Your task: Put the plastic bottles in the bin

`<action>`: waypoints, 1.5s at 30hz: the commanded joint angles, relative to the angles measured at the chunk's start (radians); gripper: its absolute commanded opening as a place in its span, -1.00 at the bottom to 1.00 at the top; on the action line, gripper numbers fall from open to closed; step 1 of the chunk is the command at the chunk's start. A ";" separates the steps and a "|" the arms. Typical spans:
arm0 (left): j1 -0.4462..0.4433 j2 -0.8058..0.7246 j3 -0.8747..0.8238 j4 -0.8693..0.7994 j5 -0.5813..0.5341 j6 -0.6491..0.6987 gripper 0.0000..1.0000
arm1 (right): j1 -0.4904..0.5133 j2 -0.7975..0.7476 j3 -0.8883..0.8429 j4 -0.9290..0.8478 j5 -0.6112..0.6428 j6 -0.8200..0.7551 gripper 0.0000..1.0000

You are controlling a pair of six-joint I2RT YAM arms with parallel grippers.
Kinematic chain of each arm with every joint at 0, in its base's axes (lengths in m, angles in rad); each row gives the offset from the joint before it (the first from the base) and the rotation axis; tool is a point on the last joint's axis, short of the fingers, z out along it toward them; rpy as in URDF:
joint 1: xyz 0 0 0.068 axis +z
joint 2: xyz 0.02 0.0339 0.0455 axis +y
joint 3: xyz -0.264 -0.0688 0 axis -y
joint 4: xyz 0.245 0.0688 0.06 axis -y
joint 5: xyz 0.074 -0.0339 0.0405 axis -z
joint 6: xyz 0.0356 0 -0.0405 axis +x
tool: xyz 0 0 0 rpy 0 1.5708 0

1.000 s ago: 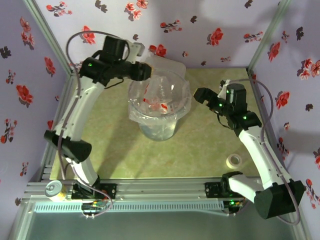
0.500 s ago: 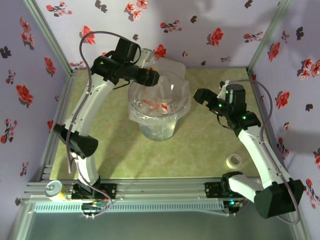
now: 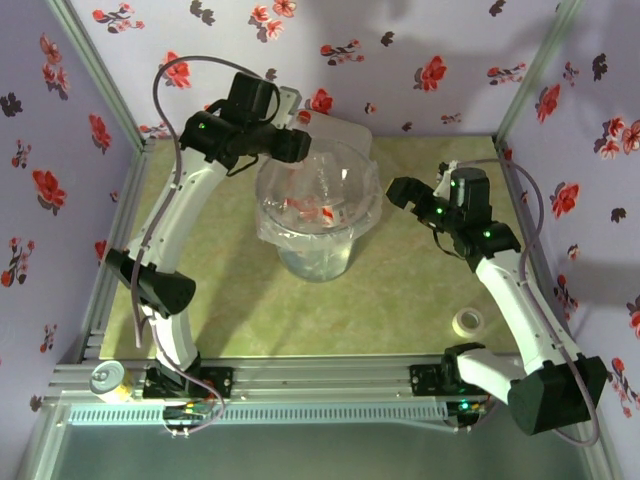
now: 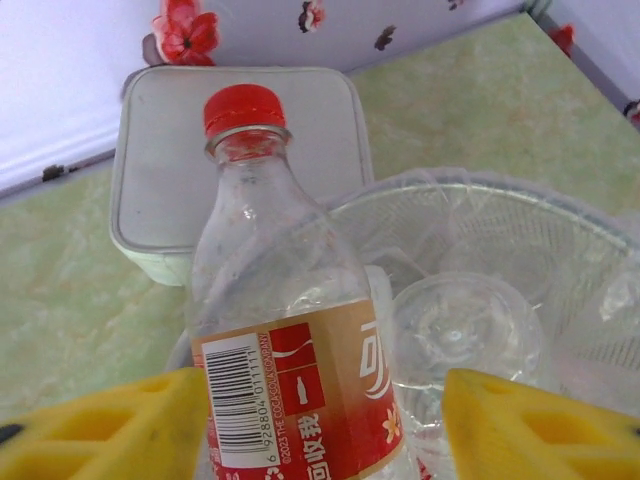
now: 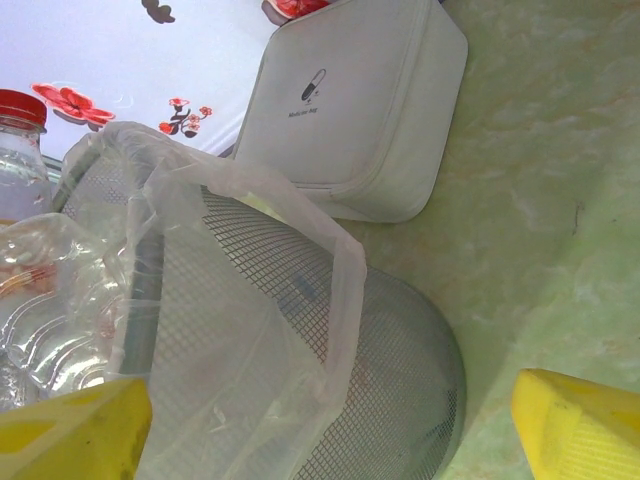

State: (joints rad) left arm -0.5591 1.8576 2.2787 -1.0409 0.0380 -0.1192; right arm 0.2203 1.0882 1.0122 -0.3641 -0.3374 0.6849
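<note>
A red-capped bottle (image 4: 280, 330) stands upright between the left claw (image 3: 298, 146) fingers at the rim of the bin (image 3: 320, 245). I cannot tell whether they grip it. The right claw (image 3: 398, 192) gapes wide, empty, beside the bin.

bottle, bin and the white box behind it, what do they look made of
Bottle: thin clear plastic, glossy; the box shows through it. It has a printed red label and a red cap, likely plastic.
Bin: fine grey mesh wall, metal or plastic, hard to tell. It is lined with a filmy clear bag.
Box: matte white, with rounded edges and a seam; perhaps fabric.
</note>
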 commanded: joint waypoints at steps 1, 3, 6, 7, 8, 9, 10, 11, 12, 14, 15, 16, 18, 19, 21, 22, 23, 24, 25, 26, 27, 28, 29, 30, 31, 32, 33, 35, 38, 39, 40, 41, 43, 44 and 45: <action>-0.002 0.005 0.006 -0.011 -0.036 0.008 0.04 | -0.006 -0.017 -0.015 0.007 0.000 -0.010 0.87; -0.007 -0.013 -0.045 -0.003 -0.035 -0.007 -0.15 | -0.006 -0.020 -0.012 -0.002 0.006 -0.016 0.87; -0.032 -0.048 -0.143 0.030 -0.029 -0.016 -0.23 | -0.007 -0.013 -0.011 0.000 0.002 -0.017 0.87; -0.040 -0.055 -0.168 0.038 -0.027 -0.018 -0.23 | -0.007 -0.009 -0.011 0.004 0.000 -0.016 0.87; -0.048 -0.062 -0.196 0.046 -0.023 -0.025 -0.23 | -0.008 -0.003 -0.009 0.011 -0.003 -0.012 0.87; -0.054 -0.069 -0.224 0.052 -0.014 -0.033 -0.24 | -0.007 0.003 -0.008 0.020 -0.009 -0.006 0.87; -0.057 -0.075 -0.245 0.060 -0.006 -0.042 -0.24 | -0.007 0.007 -0.007 0.026 -0.016 -0.002 0.87; -0.063 -0.084 -0.274 0.074 0.004 -0.053 -0.25 | -0.007 0.012 -0.006 0.034 -0.022 0.003 0.87; -0.068 -0.094 -0.302 0.089 0.008 -0.061 -0.24 | -0.007 0.017 -0.002 0.040 -0.028 0.008 0.87; -0.074 -0.118 -0.352 0.117 0.010 -0.081 -0.25 | -0.006 0.024 0.002 0.054 -0.039 0.018 0.87; -0.075 -0.128 -0.373 0.145 0.011 -0.087 -0.24 | -0.007 0.028 0.005 0.063 -0.046 0.023 0.87; -0.076 -0.135 -0.385 0.158 0.011 -0.091 -0.24 | -0.006 0.030 0.006 0.069 -0.051 0.029 0.87; -0.074 -0.143 -0.391 0.172 0.009 -0.095 -0.24 | -0.006 0.038 0.012 0.083 -0.065 0.037 0.87; -0.074 -0.144 -0.388 0.175 0.008 -0.098 -0.22 | -0.007 0.041 0.013 0.089 -0.072 0.041 0.87; -0.073 -0.146 -0.367 0.174 0.004 -0.094 -0.15 | -0.005 0.046 0.022 0.102 -0.086 0.048 0.87; -0.072 -0.148 -0.354 0.172 0.000 -0.091 -0.14 | -0.003 0.047 0.030 0.105 -0.091 0.051 0.87; -0.071 -0.150 -0.339 0.168 -0.009 -0.087 -0.13 | -0.003 0.046 0.040 0.106 -0.096 0.051 0.87; -0.069 -0.155 -0.322 0.165 -0.020 -0.084 -0.08 | -0.001 0.043 0.055 0.104 -0.097 0.051 0.87; -0.067 -0.160 -0.309 0.161 -0.030 -0.081 -0.04 | 0.002 0.038 0.069 0.101 -0.097 0.051 0.86; -0.065 -0.166 -0.295 0.157 -0.040 -0.075 -0.01 | 0.007 0.032 0.086 0.093 -0.097 0.047 0.86; -0.064 -0.176 -0.281 0.154 -0.049 -0.071 0.01 | 0.015 0.026 0.107 0.080 -0.092 0.040 0.86; -0.063 -0.184 -0.273 0.153 -0.058 -0.066 0.02 | 0.027 0.020 0.126 0.066 -0.086 0.032 0.85; -0.062 -0.195 -0.267 0.153 -0.069 -0.061 0.03 | 0.044 0.015 0.150 0.048 -0.078 0.016 0.81; -0.061 -0.205 -0.265 0.152 -0.082 -0.057 0.04 | 0.070 0.010 0.173 0.026 -0.061 -0.004 0.76; -0.059 -0.213 -0.265 0.150 -0.094 -0.052 0.05 | 0.098 0.008 0.193 0.003 -0.033 -0.034 0.69; -0.058 -0.223 -0.266 0.145 -0.108 -0.049 0.06 | 0.134 0.006 0.220 -0.034 0.011 -0.073 0.59; -0.053 -0.232 -0.270 0.142 -0.118 -0.047 0.07 | 0.176 0.009 0.250 -0.075 0.057 -0.117 0.48; -0.043 -0.253 -0.295 0.153 -0.122 -0.054 0.07 | 0.251 0.019 0.293 -0.130 0.126 -0.182 0.24; -0.036 -0.273 -0.350 0.187 -0.118 -0.071 0.07 | 0.319 0.053 0.324 -0.148 0.170 -0.214 0.01; -0.036 -0.273 -0.362 0.192 -0.112 -0.077 0.07 | 0.331 0.075 0.330 -0.144 0.170 -0.213 0.00; -0.036 -0.273 -0.372 0.196 -0.106 -0.083 0.07 | 0.339 0.092 0.337 -0.141 0.170 -0.211 0.00; -0.036 -0.274 -0.387 0.204 -0.099 -0.089 0.07 | 0.350 0.114 0.341 -0.132 0.170 -0.210 -0.01; -0.037 -0.279 -0.415 0.216 -0.098 -0.098 0.07 | 0.365 0.155 0.348 -0.108 0.166 -0.202 0.00; -0.036 -0.285 -0.431 0.226 -0.098 -0.103 0.07 | 0.368 0.177 0.349 -0.095 0.156 -0.196 0.00; -0.035 -0.292 -0.445 0.233 -0.097 -0.107 0.07 | 0.369 0.188 0.350 -0.085 0.150 -0.191 0.00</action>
State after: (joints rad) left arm -0.6010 1.5803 1.8702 -0.8421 -0.0525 -0.2050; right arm 0.5766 1.2316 1.3472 -0.4541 -0.2092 0.5137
